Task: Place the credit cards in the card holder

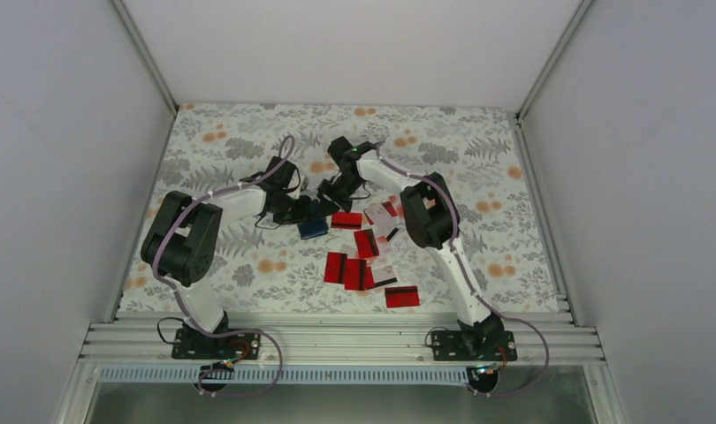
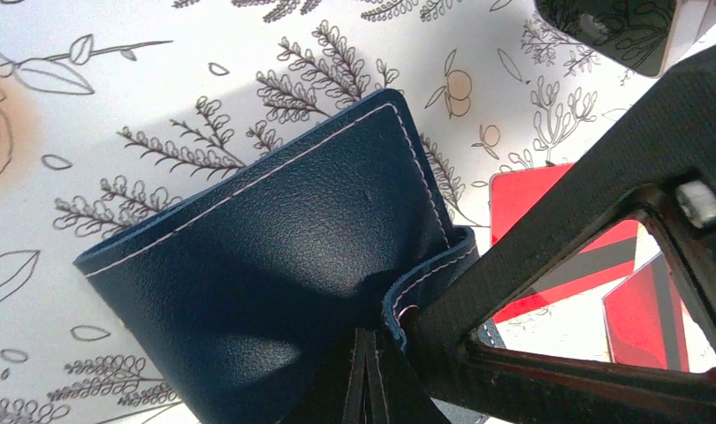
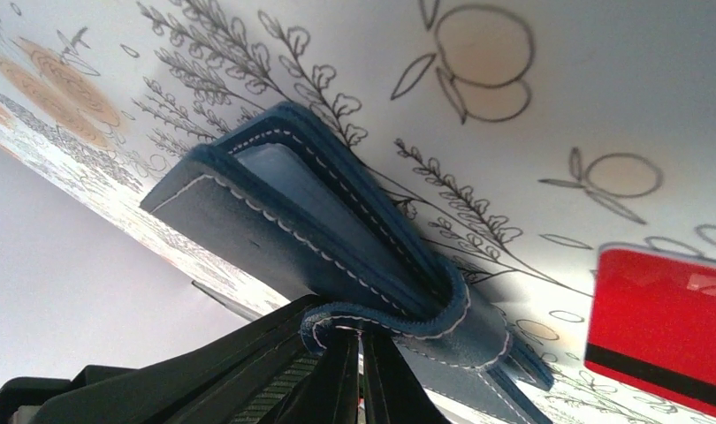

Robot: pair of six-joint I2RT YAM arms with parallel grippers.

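Observation:
The dark navy card holder (image 1: 313, 229) lies at mid-table between both grippers. My left gripper (image 1: 299, 212) is shut on the edge of its cover (image 2: 266, 256), where the leather puckers at the fingertips (image 2: 365, 353). My right gripper (image 1: 330, 196) is shut on the holder's snap strap, which curls over its tips (image 3: 354, 344). The holder (image 3: 248, 221) gapes slightly, with lighter blue inside. Red credit cards (image 1: 346, 221) lie scattered just right of it, some with black stripes (image 3: 664, 327), and a few white ones (image 1: 385, 221) lie among them.
More red cards (image 1: 354, 274) spread toward the near edge, one apart (image 1: 401, 296). The right gripper's black finger (image 2: 602, 203) crosses the left wrist view over the cards (image 2: 522, 190). White walls enclose the floral cloth (image 1: 478, 159) on three sides.

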